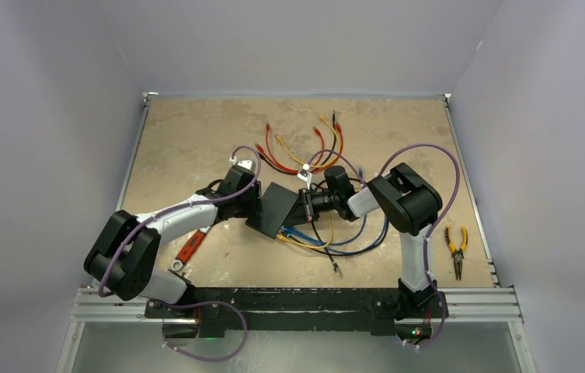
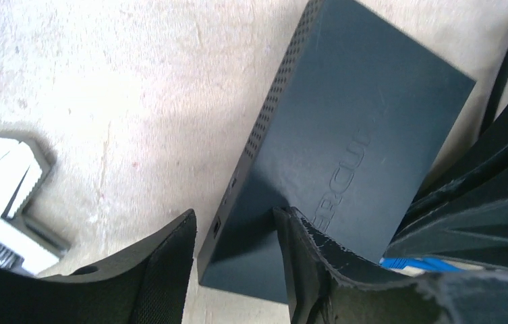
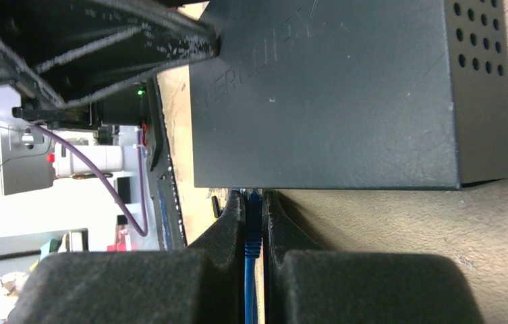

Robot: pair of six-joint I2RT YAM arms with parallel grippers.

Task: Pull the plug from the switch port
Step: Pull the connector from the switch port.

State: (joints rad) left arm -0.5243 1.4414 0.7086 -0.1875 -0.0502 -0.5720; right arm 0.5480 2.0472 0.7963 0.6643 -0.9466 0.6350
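Two fingers (image 3: 237, 229) pinch blue plug (image 3: 254, 209) (right wrist only) | switch (image 3: 345, 101) adjacent

The flat matte black rectangular switch box (image 2: 345, 155) bears embossed lettering on its top face, only partly legible: "RCU" in one wrist view, "MERCU" in the other

A: On the flat matte black switch box (image 3: 332, 94), can you see the row of sockets?

B: No. In the right wrist view that edge faces the black padded fingers (image 3: 227, 229), which cover the blue plug (image 3: 254, 216) where it enters; the blue cable (image 3: 249, 290) runs off the bottom edge.

A: And the embossed lettering on the box?

B: The left gripper's finger (image 2: 305, 263) hides its start, so it cannot be read whole.
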